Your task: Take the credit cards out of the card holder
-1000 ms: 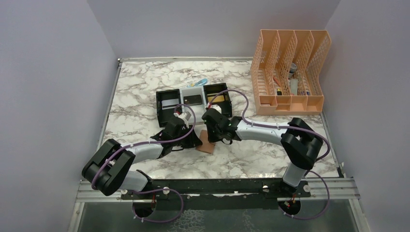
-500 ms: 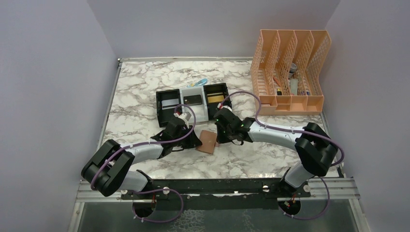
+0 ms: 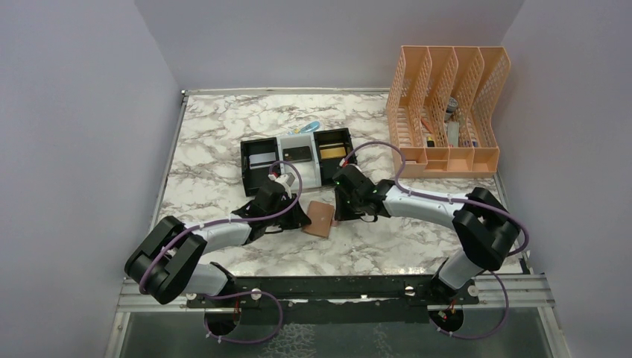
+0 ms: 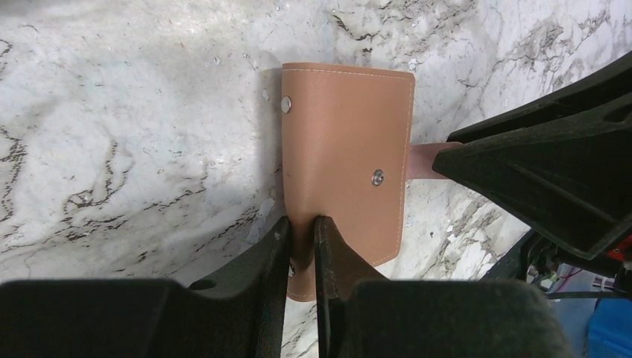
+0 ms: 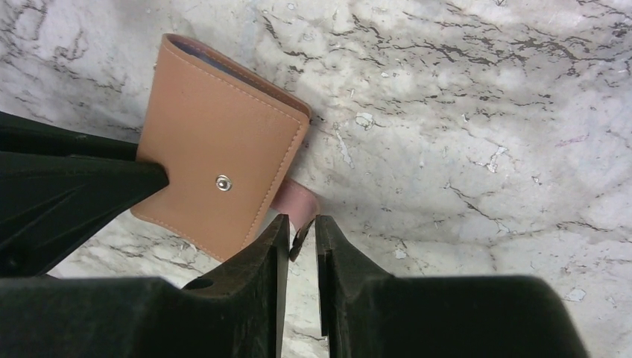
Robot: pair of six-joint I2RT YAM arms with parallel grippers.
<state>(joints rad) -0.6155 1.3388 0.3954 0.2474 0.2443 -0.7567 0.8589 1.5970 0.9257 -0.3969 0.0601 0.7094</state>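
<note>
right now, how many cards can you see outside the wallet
3, one per compartment of the tray: a silvery card on the left, a dark card in the middle, a gold card on the right. The folded wallet may hide more.

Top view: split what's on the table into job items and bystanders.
Job:
- card holder, pinched by the left fingers
- credit cards, lying in the tray

Lying about:
- orange file rack with its odds and ends
- small blue item behind the tray
</note>
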